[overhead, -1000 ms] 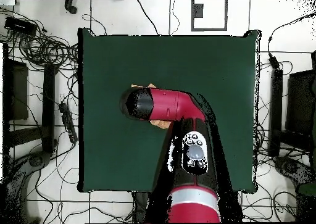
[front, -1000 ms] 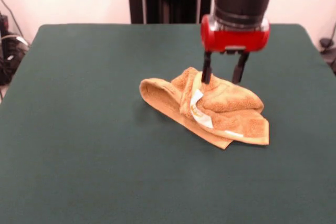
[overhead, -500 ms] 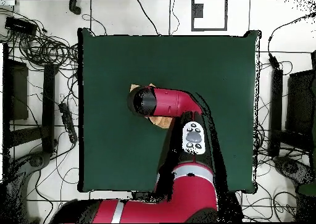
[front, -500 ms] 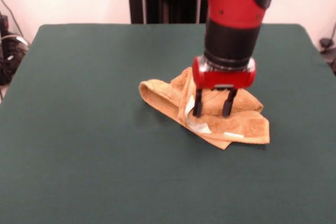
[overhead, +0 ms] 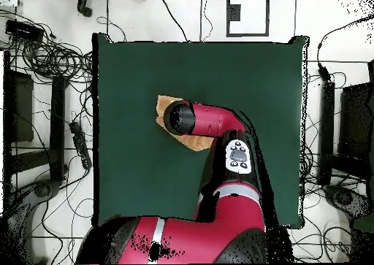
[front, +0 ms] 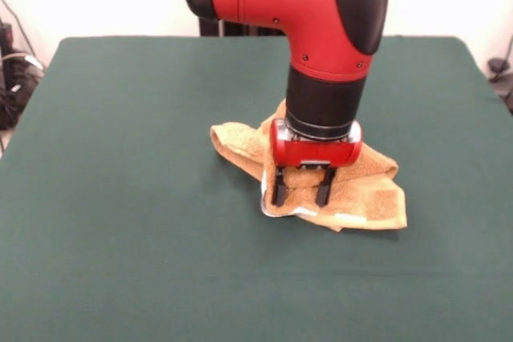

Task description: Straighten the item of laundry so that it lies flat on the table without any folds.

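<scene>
Seen crumpled near the middle of the dark green counter [front: 120, 198]: an orange-tan towel [front: 377, 198], bunched in overlapping folds, one looped fold reaching out toward nine o'clock in the front view, a flatter corner spread toward four o'clock. Pressed down into the heap from above – the red and black arm [front: 296, 6], its red wrist collar sitting just over the cloth. Set apart, with a ridge of terry cloth between them: the jaws of the gripper [front: 302, 188], two black fingers [front: 279, 187] planted on the front side of the bundle, tips down at the fabric near the counter. Not clear from the front view whether cloth was actually pinched or merely straddled. Glimpsed at the towel's lower edge by the left finger, a pale strip – the smoother band or the label, hard to tell which.

From overhead, mostly hidden under the arm [overhead: 208, 120]: the towel [overhead: 166, 105], only its orange edges showing at ten o'clock and six o'clock of the wrist, left of the counter's centre. Gripper itself concealed in that view. Scattered on the floor round the counter [overhead: 270, 79]: cables [overhead: 51, 54] and dark equipment.
</scene>
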Available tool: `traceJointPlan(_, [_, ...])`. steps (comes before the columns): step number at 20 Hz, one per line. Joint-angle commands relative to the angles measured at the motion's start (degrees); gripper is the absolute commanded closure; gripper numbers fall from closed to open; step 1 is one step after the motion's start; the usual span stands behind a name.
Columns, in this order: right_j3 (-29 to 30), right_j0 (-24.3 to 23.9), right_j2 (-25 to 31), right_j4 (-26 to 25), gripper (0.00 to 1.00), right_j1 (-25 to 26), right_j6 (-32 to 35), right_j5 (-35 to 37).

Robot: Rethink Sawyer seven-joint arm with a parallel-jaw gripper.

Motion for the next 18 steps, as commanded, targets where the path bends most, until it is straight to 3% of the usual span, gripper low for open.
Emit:
traceJointPlan(1, [-0.7, -1.0, 3.7, -3.3, 0.00, 5.1, 3.9, -2.1])
traceJointPlan(11, [-0.7, -0.4, 3.3, -4.8, 0.00, 5.3, 4.1, -5.1])
traceJointPlan(12, [-0.9, -0.4, 3.2, -4.9, 1.00, 5.3, 4.2, -5.0])
traceJointPlan(18, [-0.5, -0.3, 3.5, -5.6, 1.00, 5.0, 4.7, -5.0])
